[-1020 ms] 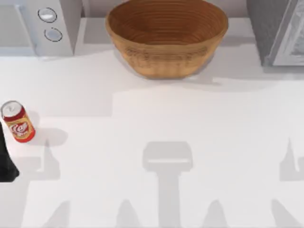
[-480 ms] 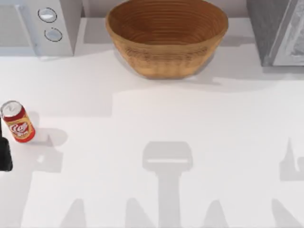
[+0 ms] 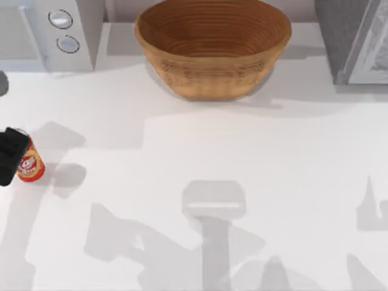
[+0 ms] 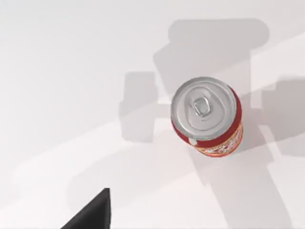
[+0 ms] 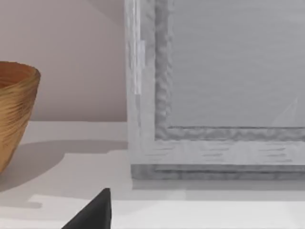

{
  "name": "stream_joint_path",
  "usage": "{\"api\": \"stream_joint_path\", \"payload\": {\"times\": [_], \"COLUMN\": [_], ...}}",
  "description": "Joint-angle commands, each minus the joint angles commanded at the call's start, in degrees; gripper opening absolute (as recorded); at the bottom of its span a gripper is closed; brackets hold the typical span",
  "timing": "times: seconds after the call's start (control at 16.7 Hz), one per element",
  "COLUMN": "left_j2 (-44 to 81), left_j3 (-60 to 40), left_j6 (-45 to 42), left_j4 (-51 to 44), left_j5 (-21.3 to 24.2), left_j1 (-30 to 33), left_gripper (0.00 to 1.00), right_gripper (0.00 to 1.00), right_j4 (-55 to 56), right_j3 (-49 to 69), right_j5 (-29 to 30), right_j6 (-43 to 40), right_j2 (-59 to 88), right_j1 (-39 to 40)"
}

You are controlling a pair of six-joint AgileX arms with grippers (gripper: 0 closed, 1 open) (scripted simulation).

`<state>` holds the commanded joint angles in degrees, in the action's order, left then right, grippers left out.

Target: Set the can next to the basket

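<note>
Your left claw [image 3: 11,156] is parked over the can [image 3: 30,165] at the bench's [image 3: 200,151] left edge, partly covering it from above. That reads as a top-down pre-grasp, nothing gripped yet. You can't tell from these views whether the claw is spread or pressed together.

In the left wrist view, the can [image 4: 206,116] stands upright just below the claw, long axis vertical, silver lid and pull tab facing up at the camera. The red side wall shows on one flank, so your line of sight is slightly off-axis.

The basket [image 3: 212,45] sits well away from the claw, at the bench's back middle, so expect a long carry. The right arm is idle, its wrist camera facing a grey appliance [image 5: 219,90] beside the basket [image 5: 14,114].
</note>
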<state>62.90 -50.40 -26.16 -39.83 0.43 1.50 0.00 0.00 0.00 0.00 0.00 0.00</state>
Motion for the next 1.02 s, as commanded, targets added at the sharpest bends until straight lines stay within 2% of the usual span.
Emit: {"api": "stream_joint_path", "payload": {"times": [0.3,0.54,0.78,1.02], "left_j2": [26.63,40.47,47.19,47.55], "left_j3": [-20.24,-32.87,-39.43,-39.79], "left_j6": [-10.33,-16.32,-19.21,-19.35], "left_j4": [-16.36,-25.45,-29.59,-29.79], "left_j5": [-0.12,-0.26,-0.36,-0.36], "left_j1": [-0.12,-0.36,-0.53,-0.53], "left_gripper": [1.0,1.0,1.0,1.0], "right_gripper": [1.0,1.0,1.0,1.0], "right_j4": [0.0,0.0,0.0,0.0], "right_j3": [0.0,0.0,0.0,0.0], "right_j5": [0.0,0.0,0.0,0.0], "right_j6": [0.0,0.0,0.0,0.0], "right_j2": [0.0,0.0,0.0,0.0], "right_j1": [0.0,0.0,0.0,0.0]}}
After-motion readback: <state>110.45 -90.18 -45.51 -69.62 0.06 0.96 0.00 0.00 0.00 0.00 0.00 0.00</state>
